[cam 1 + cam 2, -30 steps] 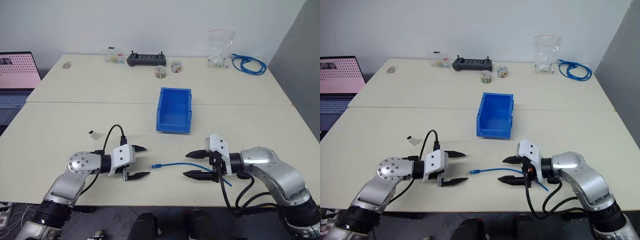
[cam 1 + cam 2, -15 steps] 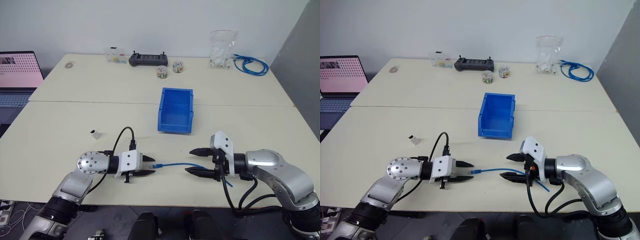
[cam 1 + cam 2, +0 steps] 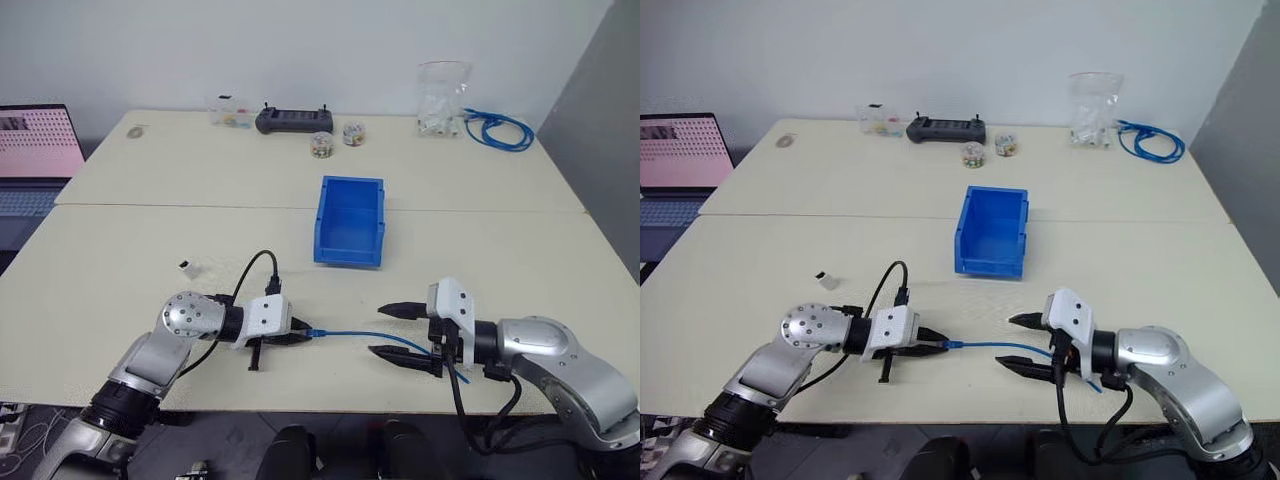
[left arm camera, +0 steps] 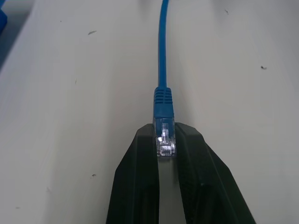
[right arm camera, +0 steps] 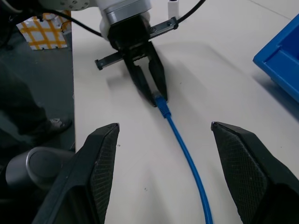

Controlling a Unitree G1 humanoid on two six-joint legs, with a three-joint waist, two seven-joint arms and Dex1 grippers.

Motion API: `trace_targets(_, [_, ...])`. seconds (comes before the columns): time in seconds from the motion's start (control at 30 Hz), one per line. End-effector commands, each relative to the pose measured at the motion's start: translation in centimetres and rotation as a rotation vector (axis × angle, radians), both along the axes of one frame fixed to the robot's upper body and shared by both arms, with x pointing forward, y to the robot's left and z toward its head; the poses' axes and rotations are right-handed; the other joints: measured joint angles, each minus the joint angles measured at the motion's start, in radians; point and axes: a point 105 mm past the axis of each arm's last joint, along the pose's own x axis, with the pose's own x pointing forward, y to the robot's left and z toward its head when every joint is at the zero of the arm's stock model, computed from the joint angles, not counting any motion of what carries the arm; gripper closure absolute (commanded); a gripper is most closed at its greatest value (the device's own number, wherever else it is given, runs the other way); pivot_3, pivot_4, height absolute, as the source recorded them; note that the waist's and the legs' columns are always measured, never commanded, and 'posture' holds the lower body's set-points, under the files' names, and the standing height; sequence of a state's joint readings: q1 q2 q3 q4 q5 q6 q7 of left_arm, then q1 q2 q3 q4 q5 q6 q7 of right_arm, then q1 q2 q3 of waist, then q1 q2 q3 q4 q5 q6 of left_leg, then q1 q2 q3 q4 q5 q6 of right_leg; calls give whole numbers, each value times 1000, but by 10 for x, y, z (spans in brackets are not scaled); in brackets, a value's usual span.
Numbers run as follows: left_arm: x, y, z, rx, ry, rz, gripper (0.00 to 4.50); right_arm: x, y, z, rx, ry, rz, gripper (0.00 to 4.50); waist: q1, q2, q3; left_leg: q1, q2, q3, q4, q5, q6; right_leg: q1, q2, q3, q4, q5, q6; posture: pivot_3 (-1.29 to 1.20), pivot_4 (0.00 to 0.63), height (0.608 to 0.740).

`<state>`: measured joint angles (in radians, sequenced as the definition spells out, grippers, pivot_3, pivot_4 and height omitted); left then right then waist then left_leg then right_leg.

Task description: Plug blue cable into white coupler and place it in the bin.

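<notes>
Blue cable (image 3: 365,334) lies on the table (image 3: 150,270), plug tip pinched in the left hand (image 3: 296,336). Right hand (image 3: 398,330) sits wide open around the strand, holding nothing.

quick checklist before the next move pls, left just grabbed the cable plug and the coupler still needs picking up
1. Left gripper shut on the clear plug tip of the thin light-blue cable: ok.
2. Plug sits straight between the black fingers, its blue boot sticking out past them: ok.
3. Right gripper open with nothing between its fingers, the cable running on the table under it: ok.
4. Tiny white boxy coupler lies loose on the beige table, apart from both grippers: ok, not yet picked up.
5. Bright-blue rectangular plastic bin upright with nothing in it: ok.
6. Which way the coupler's socket faces: cannot tell.
</notes>
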<state>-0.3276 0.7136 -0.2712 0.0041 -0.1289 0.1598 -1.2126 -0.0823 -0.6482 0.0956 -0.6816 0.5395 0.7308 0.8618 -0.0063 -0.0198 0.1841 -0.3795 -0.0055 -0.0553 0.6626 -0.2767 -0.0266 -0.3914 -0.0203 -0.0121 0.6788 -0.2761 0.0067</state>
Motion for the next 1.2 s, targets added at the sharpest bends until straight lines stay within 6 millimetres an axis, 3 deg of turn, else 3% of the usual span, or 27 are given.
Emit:
trace_targets(0.03, [5, -19, 24, -122, 147, 41, 4269, -12, 5, 23, 121, 24, 8, 1150, 0, -1, 0, 0, 0, 0, 0, 0, 0, 0, 0, 0, 0, 0, 0, 0, 150, 740])
trace_targets(0.27, [3, -43, 65, -365, 383, 74, 4269, -19, 3, 21, 137, 100, -42, 1150, -3, -2, 1, -1, 0, -1, 0, 0, 0, -1, 0, 0, 0, 0, 0, 0, 150, 740])
trace_targets(0.47, [-2, -51, 106, -600, 598, 55, 4269, -8, 1, 27, 270, 150, -144, 1150, -5, -2, 1, -1, 0, -1, 0, 0, 0, -1, 0, 0, 0, 0, 0, 0, 150, 740])
trace_targets(0.8, [-15, -49, 120, -668, 710, 42, 4269, 9, 7, 57, 545, 226, -177, 1150, -20, -2, 1, -1, 0, -1, 0, 0, 0, -1, 0, 1, 1, 0, 0, 0, 150, 740])
trace_targets(1.2, [-19, -51, 119, -674, 727, 43, 4269, 14, 26, 67, 610, 270, -133, 1150, -21, -2, 1, -1, 0, 0, -1, 0, 0, -2, 0, 2, 1, 0, 0, 0, 150, 740])
